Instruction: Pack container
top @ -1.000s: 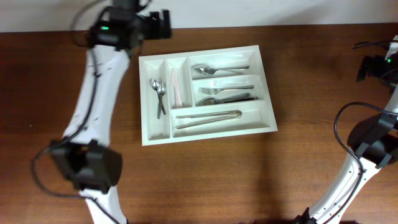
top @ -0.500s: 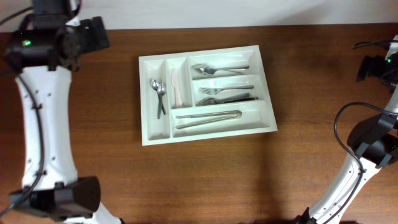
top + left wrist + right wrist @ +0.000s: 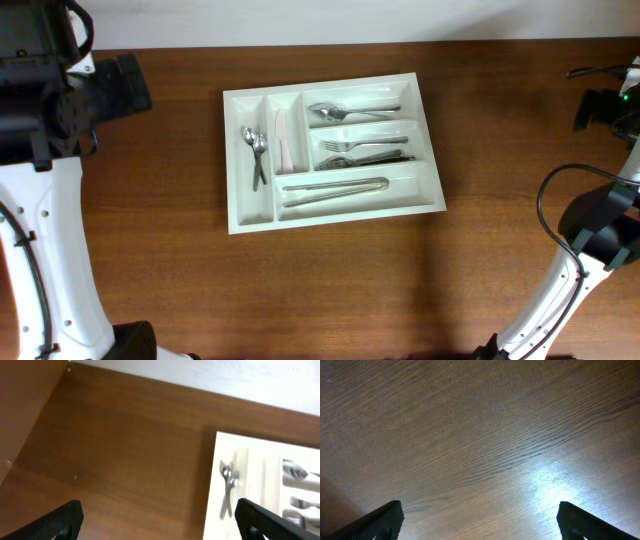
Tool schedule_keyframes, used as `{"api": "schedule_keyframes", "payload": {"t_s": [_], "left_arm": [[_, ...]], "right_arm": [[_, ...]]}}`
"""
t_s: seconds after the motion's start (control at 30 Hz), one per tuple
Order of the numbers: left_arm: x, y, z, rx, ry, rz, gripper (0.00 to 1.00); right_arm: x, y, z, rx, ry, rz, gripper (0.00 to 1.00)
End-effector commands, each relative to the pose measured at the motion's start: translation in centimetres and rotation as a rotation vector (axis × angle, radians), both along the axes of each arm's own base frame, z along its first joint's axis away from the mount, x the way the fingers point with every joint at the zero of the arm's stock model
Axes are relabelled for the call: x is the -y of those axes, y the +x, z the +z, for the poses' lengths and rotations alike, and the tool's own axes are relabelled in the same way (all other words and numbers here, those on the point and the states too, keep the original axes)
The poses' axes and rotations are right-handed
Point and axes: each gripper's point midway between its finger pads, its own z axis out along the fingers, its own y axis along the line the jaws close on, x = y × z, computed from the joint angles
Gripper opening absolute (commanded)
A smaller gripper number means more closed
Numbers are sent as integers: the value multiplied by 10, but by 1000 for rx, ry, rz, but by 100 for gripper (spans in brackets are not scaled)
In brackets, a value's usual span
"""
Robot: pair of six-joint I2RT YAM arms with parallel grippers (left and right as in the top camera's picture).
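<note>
The container (image 3: 255,207), a large white cutlery tray, lies at the table's middle. Two spoons (image 3: 256,150) lie in its left narrow compartment, and a white knife (image 3: 283,140) in the one beside it. The crosswise compartments hold spoons (image 3: 352,108), forks (image 3: 362,150) and long metal tongs (image 3: 335,187). My left gripper (image 3: 161,524) is open and empty over bare wood, left of the container (image 3: 260,460). Open and empty too, my right gripper (image 3: 480,524) hangs over bare table, far to the right.
The left arm's wrist head (image 3: 105,88) hangs at the far left of the table, its white links running down the left edge. At the far right edge stands the right arm (image 3: 600,230) with its cables. A pale wall (image 3: 225,375) borders the table's back.
The left arm has swung from behind the container's back left corner out to the far left. The right arm and the container have not moved.
</note>
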Motion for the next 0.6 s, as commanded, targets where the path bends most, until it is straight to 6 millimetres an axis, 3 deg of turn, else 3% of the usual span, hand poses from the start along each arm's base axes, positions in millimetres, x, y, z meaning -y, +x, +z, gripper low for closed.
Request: {"api": "schedule_keyframes", "payload": {"t_s": [0.0, 0.13, 0.27, 0.43, 0.57], "left_arm": [[10, -11, 6, 18, -33, -50, 99], [13, -35, 3, 22, -59, -19, 99], [20, -85, 7, 70, -82, -8, 99], [50, -145, 30, 287, -150, -123, 99], [54, -193, 16, 341, -182, -95, 99]], "right_arm": [[-3, 1, 1, 4, 5, -3, 99], [-3, 1, 1, 4, 5, -3, 99], [-3, 1, 1, 4, 5, -3, 99], [-3, 1, 1, 4, 5, -3, 99], [-3, 1, 1, 4, 5, -3, 99]]}}
